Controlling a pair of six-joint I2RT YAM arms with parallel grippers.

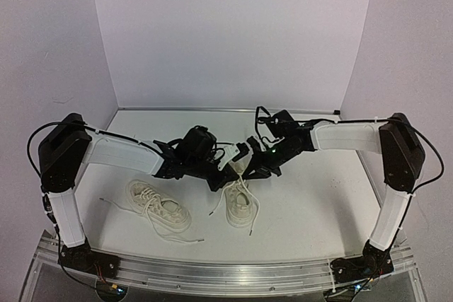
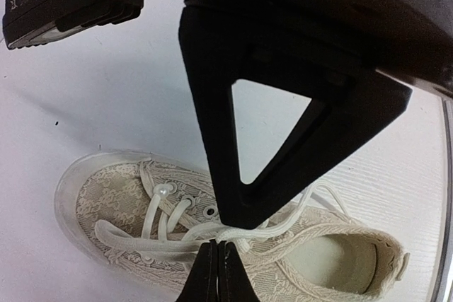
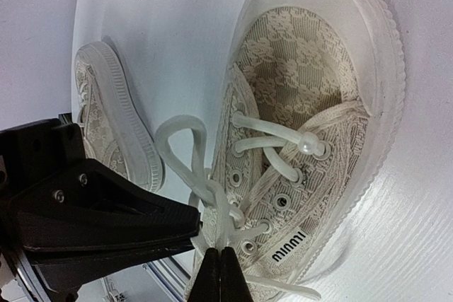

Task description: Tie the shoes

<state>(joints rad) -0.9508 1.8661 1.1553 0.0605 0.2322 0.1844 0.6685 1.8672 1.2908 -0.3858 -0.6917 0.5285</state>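
- Both grippers are working over the R-hand shoe [image 1: 241,206], which is sitting just R of centre on the table [image 1: 318,203]. The other shoe [image 1: 159,206] is lying to its L, apart, w/ laces trailing loose.
- The left gripper [image 2: 216,263] is pinching shut on the lace [image 2: 154,213] where it's crossing the upper eyelets, w/ no gap showing btwn its fingers.
- The right gripper [image 3: 218,270] is likewise clamping closed on a lace strand by the upper eyelets, w/ a loop [image 3: 180,118] standing up just beyond its tips.
- Key relation: the 2 grippers are meeting almost tip to tip over the shoe's throat, btwn toe & heel opening. The shoe's long axis is running approx near-to-far on the table, toe seemingly pointing at the far edge. So the arms are coming at it from opposite sides, across that axis.
- Judgement: the 1st crossing is being formed, not finished. The next pull is prob. calling for each gripper to draw out to its own side, across the shoe's length, w/o dragging the light shoe.
- Neither gripper is clearly nearer, but the L arm is reaching further from its base.
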